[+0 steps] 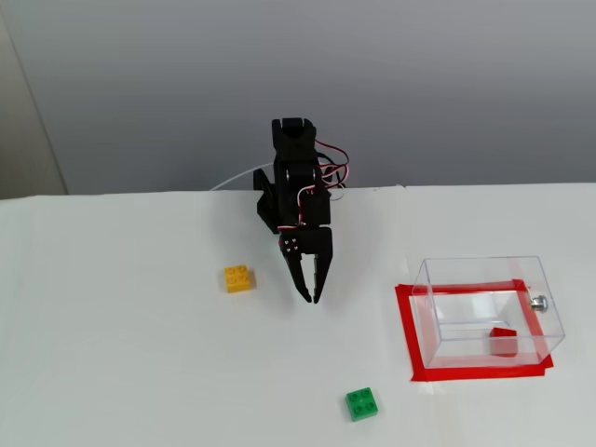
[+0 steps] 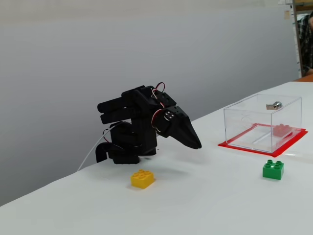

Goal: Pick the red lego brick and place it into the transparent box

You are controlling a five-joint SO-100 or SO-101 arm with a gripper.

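In a fixed view from above, the arm [image 1: 296, 186] stands at the far edge of the white surface [image 1: 121, 354], near its middle, folded down. Its jaws [image 1: 311, 296] point toward the near edge, the two tips almost touching, grasping nothing. The yellow brick [image 1: 239, 278] lies just left of them, apart from the tips. The green brick [image 1: 361, 403] sits close to the near edge, right of centre. Toward the right edge, the box [image 1: 428, 317] stands on a red tape rectangle [image 1: 406, 326], with a silver knob [image 1: 538, 302] on its right wall. The red brick [image 1: 504, 341] lies inside the box, in its near right corner.

In a fixed view from the side, the arm [image 2: 132, 132] crouches at the surface's [image 2: 205, 210] left, the jaws [image 2: 195, 144] clenched to a single dark tip held above the surface and empty. The yellow brick [image 2: 142, 178] lies in front of the arm's base. The box [image 2: 234, 122] stands toward the right edge on the tape [image 2: 230, 145], with the red brick [image 2: 280, 130] on its floor at the right end, under the knob [image 2: 277, 105]. The green brick [image 2: 273, 169] sits just in front of the box, outside the tape.
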